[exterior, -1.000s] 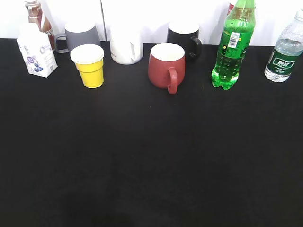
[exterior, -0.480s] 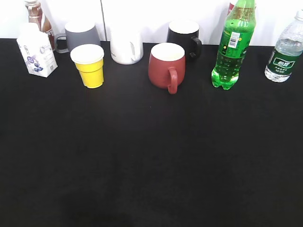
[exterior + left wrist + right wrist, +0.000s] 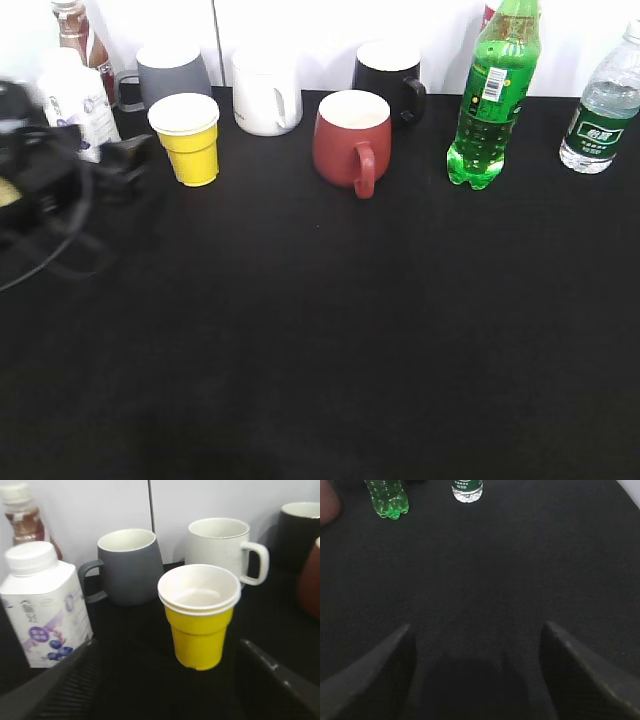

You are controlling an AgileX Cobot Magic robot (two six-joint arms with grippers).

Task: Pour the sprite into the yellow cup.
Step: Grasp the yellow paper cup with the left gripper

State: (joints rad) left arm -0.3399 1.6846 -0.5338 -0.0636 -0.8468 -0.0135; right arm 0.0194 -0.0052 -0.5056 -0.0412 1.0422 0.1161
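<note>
The yellow cup (image 3: 187, 138) stands upright at the back left of the black table; the left wrist view shows it (image 3: 200, 617) empty, just ahead of the jaws. My left gripper (image 3: 135, 160) is open, just left of the cup and not touching it; its fingers (image 3: 167, 672) frame the cup from the near side. The sprite (image 3: 493, 95) stands upright at the back right; only its lobed base shows in the right wrist view (image 3: 387, 497). My right gripper (image 3: 477, 640) is open and empty over bare table, far from the bottle and out of the exterior view.
A red mug (image 3: 352, 140) stands mid-back. Behind are a grey mug (image 3: 172, 72), a white mug (image 3: 266, 92) and a black mug (image 3: 390, 72). A white milk bottle (image 3: 78, 103) and a brown bottle (image 3: 73, 25) stand at the far left. A clear water bottle (image 3: 602, 105) stands at the far right.
My left arm has come into the exterior view from the left edge and now sits beside the yellow cup. Nothing on the table has moved.
</note>
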